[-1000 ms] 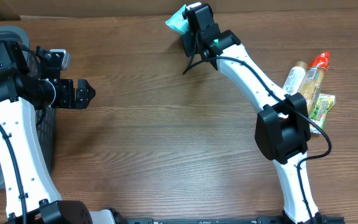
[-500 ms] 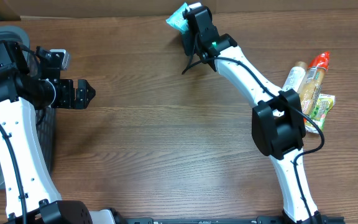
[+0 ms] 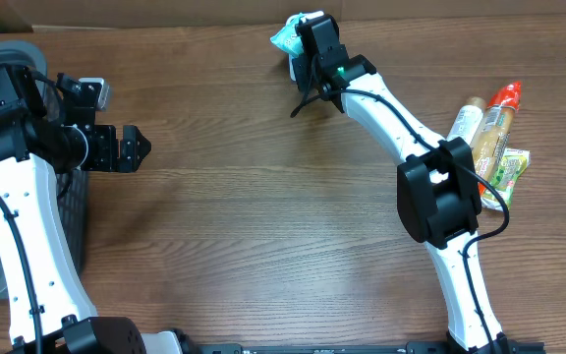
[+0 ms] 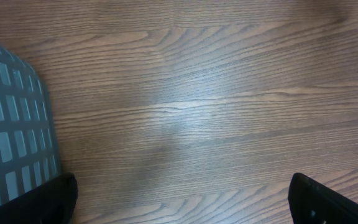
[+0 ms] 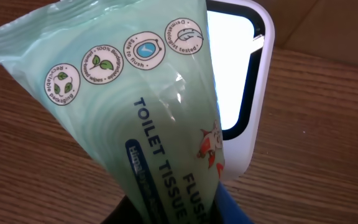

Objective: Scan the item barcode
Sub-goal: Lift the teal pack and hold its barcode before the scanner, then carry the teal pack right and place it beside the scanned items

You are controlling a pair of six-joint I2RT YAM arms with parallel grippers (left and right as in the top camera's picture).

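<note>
Since a second ago the right arm's elbow has drawn a little leftward, and the tissue pack (image 3: 285, 35) has turned and edged a little to the right. The left arm looks unchanged.

Right claw (image 3: 301, 45): closed narrowly on the lower end of the tissue pack. In the wrist view a blue fingertip (image 5: 232, 208) presses the pack's right edge (the opposite finger shows only as a dark shape at lower left). The pack is a pale green flushable toilet tissue pouch, tilted with its top toward upper left and held clear of the wood.

Scanner (image 5: 240, 93): a white-rimmed lit window just behind the pack's right edge, partly covered by it. We cannot tell whether they touch.

Position: the pack sits at the far edge of the bench, close to the cardboard box (image 3: 145, 12) running along that side, with little room beyond it.

Left claw (image 3: 138, 147): fully spread, holding nothing, hovering over bare wood near the left side. The grey basket (image 4: 14, 124) lies just beside it at the left edge.

Open room: wide bare wood lies between the two arms and toward the near edge. Two bottles (image 3: 484, 128) and a green snack packet (image 3: 511, 167) lie together near the right edge, well apart from the pack.
</note>
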